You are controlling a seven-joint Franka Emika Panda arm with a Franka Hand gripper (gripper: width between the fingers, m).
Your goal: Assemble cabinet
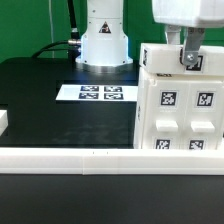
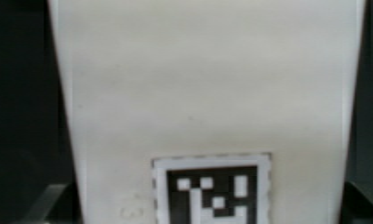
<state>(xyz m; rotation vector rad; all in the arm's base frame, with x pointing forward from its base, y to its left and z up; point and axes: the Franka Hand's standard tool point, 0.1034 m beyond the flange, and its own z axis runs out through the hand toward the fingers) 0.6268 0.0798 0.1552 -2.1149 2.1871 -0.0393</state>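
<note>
The white cabinet (image 1: pixel 180 105) stands upright at the exterior view's right, against the front rail, with black-and-white marker tags on its front. My gripper (image 1: pixel 190 60) is right on its top edge, pointing down. In the wrist view a white panel of the cabinet (image 2: pixel 201 90) fills the frame and carries one marker tag (image 2: pixel 213 190). My gripper (image 2: pixel 209 208) straddles this panel, and a dark finger (image 2: pixel 51 204) rests against each of its side edges. It looks shut on the panel.
The marker board (image 1: pixel 100 93) lies flat on the black table in front of the robot base (image 1: pixel 103 35). A long low white straight rail (image 1: pixel 80 158) runs along the table's front, with a separate white block behind it at the exterior view's left.
</note>
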